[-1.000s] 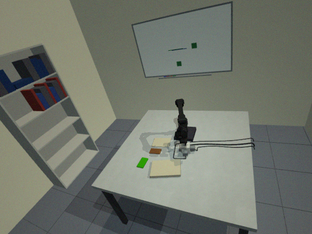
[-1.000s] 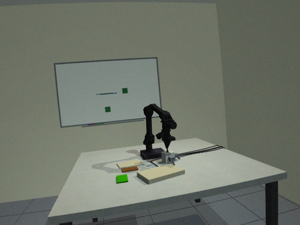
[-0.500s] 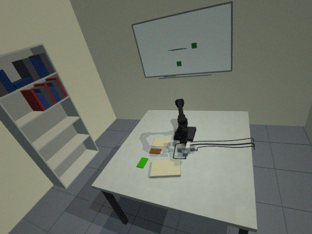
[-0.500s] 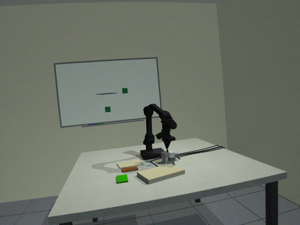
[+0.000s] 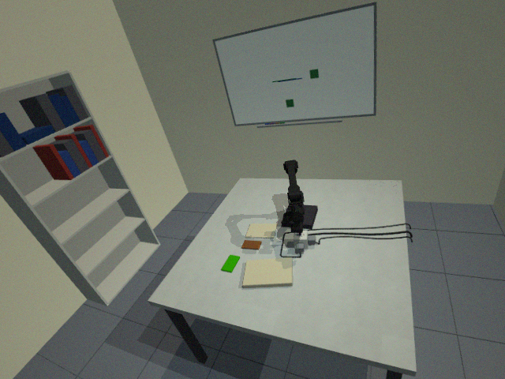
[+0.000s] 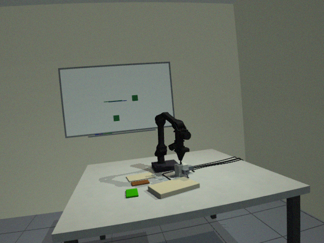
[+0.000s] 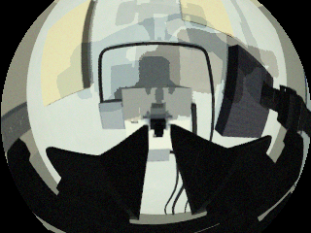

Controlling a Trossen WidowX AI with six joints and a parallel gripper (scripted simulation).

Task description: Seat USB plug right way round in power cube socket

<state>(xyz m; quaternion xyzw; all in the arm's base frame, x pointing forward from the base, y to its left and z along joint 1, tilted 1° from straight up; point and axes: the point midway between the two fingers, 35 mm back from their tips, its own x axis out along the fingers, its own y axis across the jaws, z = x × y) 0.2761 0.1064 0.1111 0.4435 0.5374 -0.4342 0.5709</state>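
Note:
The pale power cube (image 5: 289,238) (image 6: 178,169) (image 7: 133,102) stands on the table in front of the arm's base, with grey plugs on its sides. In the wrist view a small dark piece (image 7: 157,130), apparently the USB plug, shows at the cube between my fingertips; its way round and depth cannot be told. My gripper (image 6: 180,162) (image 7: 158,130) points straight down just above the cube. Its fingers are slightly apart, with a narrow gap showing on each side of the dark piece, so it is open and not clamped on it. The arm hides the plug in the top and exterior views.
Black cables (image 5: 358,234) (image 6: 217,164) run to the table's right edge, and one loops around the cube. A thick cream block (image 5: 267,273) (image 6: 173,187), a thinner cream slab (image 5: 259,230) (image 6: 139,176), an orange block (image 5: 251,245) (image 6: 140,183) and a green block (image 5: 230,263) (image 6: 131,193) lie nearby.

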